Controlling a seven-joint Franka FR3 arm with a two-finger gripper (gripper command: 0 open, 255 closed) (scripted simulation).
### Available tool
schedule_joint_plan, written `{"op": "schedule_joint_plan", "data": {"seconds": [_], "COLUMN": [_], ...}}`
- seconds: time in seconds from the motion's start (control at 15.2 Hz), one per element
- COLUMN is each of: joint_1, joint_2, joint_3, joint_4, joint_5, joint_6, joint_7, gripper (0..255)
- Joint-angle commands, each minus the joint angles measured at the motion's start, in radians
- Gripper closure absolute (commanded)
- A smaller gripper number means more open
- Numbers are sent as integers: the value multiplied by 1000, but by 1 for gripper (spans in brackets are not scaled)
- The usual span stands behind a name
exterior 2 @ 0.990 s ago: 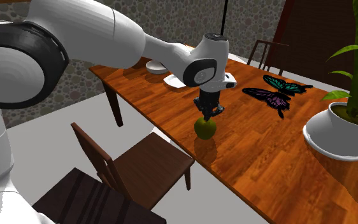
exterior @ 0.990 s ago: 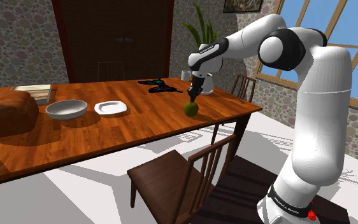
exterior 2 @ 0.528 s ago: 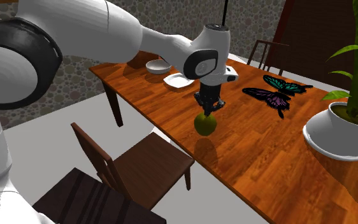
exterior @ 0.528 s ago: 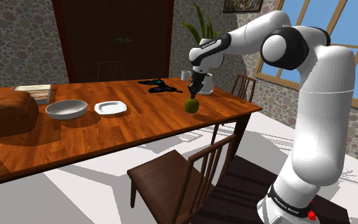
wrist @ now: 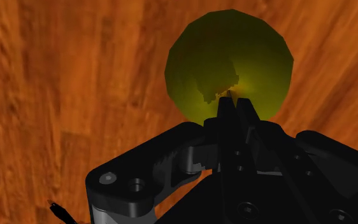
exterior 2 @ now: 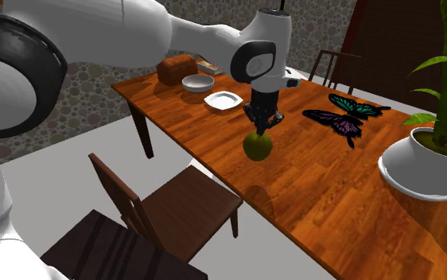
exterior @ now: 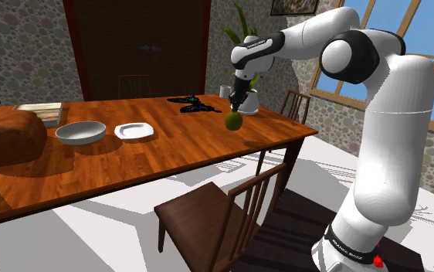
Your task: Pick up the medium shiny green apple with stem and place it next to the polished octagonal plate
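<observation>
While our gripper [exterior: 235, 113] clasps the green apple [exterior: 233, 122] by its top, it hangs above the table [exterior: 169, 151]
We see the white plate [exterior: 134, 130] well apart, toward the shoulder view's left

A potted plant [exterior 2: 421, 165], bowl [exterior: 80, 133] and bread loaf [exterior: 7, 136] sit on the table [exterior: 169, 153].

The arm [exterior: 389, 154] is white, round-linked, with dark grey joints [exterior: 347, 60]; its mostly black hand [wrist: 235, 109] shows screws [wrist: 136, 185]; its base [exterior: 345, 246] bears a red mark [exterior: 378, 260].
</observation>
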Motion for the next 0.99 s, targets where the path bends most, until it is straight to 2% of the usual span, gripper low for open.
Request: {"op": "schedule_joint_plan", "data": {"seconds": [0.0, 0.92], "joint_1": [0, -8], "joint_2": [-8, -16], "joint_3": [-2, -8], "joint_4": [17, 194], "joint_5": [-5, -16], "joint_6": [-24, -208], "joint_7": [4, 22], "gripper": [255, 255]}}
